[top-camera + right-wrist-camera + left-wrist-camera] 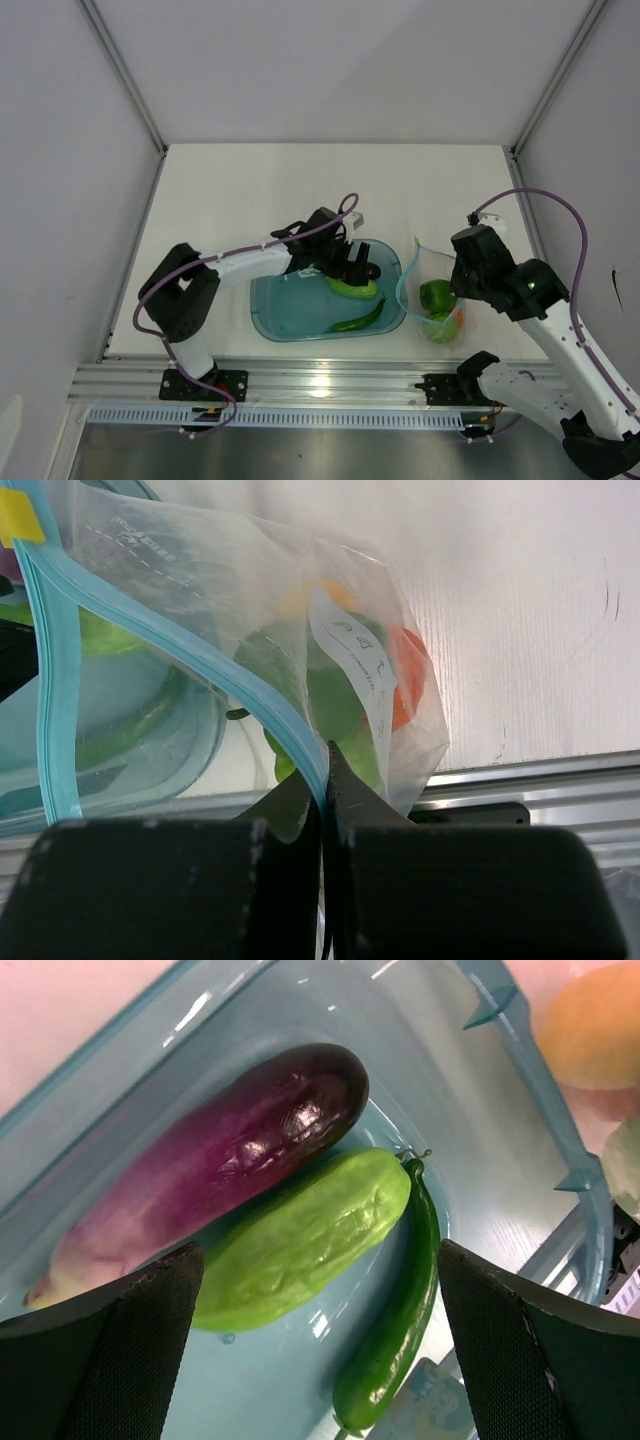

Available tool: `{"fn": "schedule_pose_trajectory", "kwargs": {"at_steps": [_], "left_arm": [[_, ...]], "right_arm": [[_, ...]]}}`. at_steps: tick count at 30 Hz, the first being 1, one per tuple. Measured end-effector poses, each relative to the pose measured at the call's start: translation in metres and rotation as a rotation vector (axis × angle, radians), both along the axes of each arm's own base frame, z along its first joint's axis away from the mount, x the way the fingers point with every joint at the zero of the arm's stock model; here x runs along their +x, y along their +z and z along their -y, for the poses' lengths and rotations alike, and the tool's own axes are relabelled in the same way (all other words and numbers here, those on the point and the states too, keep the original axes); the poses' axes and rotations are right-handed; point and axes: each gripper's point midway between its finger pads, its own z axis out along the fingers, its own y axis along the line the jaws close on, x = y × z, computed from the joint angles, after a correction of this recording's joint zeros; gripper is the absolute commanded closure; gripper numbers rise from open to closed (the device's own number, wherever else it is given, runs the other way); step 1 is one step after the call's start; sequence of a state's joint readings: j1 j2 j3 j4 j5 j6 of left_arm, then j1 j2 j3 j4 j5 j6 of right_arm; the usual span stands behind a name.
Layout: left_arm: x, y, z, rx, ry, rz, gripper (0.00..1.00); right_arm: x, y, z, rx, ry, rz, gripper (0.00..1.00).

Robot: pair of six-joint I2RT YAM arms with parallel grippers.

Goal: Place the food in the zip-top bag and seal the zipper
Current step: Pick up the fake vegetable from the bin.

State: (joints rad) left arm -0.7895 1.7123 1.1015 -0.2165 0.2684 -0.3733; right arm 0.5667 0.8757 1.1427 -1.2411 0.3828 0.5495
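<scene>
Inside blue tub [250, 1020], left wrist view only: eggplant [230, 1155], cucumber [300, 1235], chili [395, 1330] side by side. Left gripper [320, 1345] wide open, empty, above them. Right gripper [322, 810] clamped on zipper [180, 645] of zip-top bag [200, 590] beside tub; green bell pepper [435, 297] inside.

I count one blue tub [280, 306] at six o'clock on the table [300, 190], with three pieces in it: one purple eggplant [230, 1150], one pale green cucumber [300, 1235] and one dark green chili [400, 1310]. At four o'clock is one zip-top bag [200, 570] with one teal zipper [57, 710]. Through its plastic I make out four pieces: one green bell pepper [436, 296], one red tomato [410, 685], one yellow-orange fruit [590, 1020] and one green round fruit [440, 331]. That makes seven pieces of food, and two grippers of mine: left gripper [355, 268] and right gripper [324, 770].
</scene>
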Motion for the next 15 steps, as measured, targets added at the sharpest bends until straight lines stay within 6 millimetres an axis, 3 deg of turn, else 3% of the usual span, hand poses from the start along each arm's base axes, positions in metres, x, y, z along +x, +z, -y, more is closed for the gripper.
{"fn": "schedule_pose_trajectory", "kwargs": {"at_steps": [8, 15], "left_arm": [[-0.01, -0.02, 0.0, 0.005, -0.026, -0.053, 0.03], [-0.038, -0.043, -0.011, 0.011, -0.007, -0.168, 0.04]], "right_arm": [[-0.002, 0.003, 0.001, 0.011, 0.002, 0.012, 1.0], [-0.002, 0.003, 0.0, 0.016, 0.005, 0.013, 1.0]]}}
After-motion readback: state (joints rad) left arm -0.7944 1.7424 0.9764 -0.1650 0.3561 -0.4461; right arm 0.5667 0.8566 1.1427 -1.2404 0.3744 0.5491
